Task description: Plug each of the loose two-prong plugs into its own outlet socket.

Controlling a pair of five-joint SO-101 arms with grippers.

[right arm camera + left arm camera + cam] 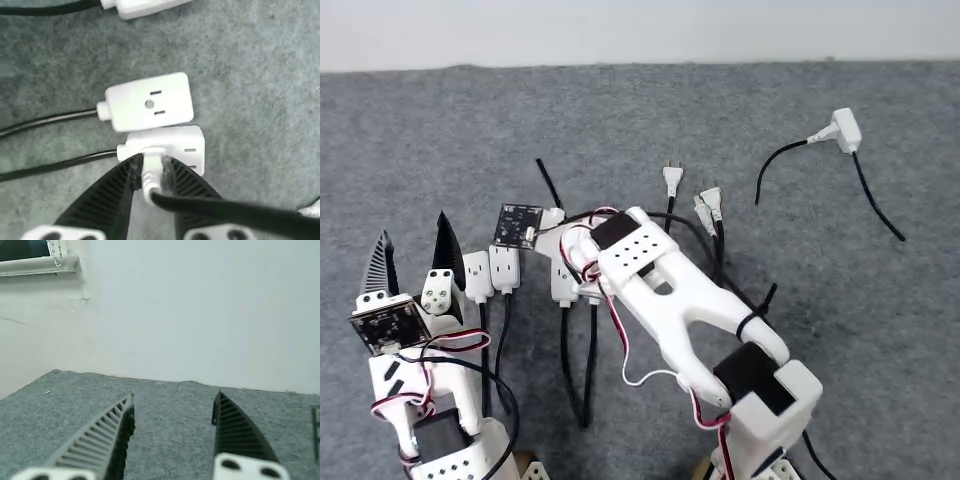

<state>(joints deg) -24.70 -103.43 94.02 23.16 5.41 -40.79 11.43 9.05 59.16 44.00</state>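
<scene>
Right, the right gripper (152, 166) is clenched on a white plug (149, 184), black cord trailing back between its fingers, and the plug's nose is pressed against the near socket (189, 147). Whether the prongs are fully home I can't tell, so call this one mid-insertion. Touching that block, the neighbouring socket (150, 105) shows both slots bare.

Over to the left gripper (175, 400): released, jaws wide, holding nothing, sitting at the near left of the table and aimed across the mat (170, 440) toward the wall (200, 315).

Moving outward, two more sockets (503, 268) sit just beside the left arm. Beyond the right arm three loose plugs (672, 178) lie close together, and a plug already in its socket sits well apart at the far right. So most of the job looks to be ahead.

Room-wise, the far right of the mat is open. The tight spot, I'd say, is the tangle of cords (575, 360) running under the right arm.
</scene>
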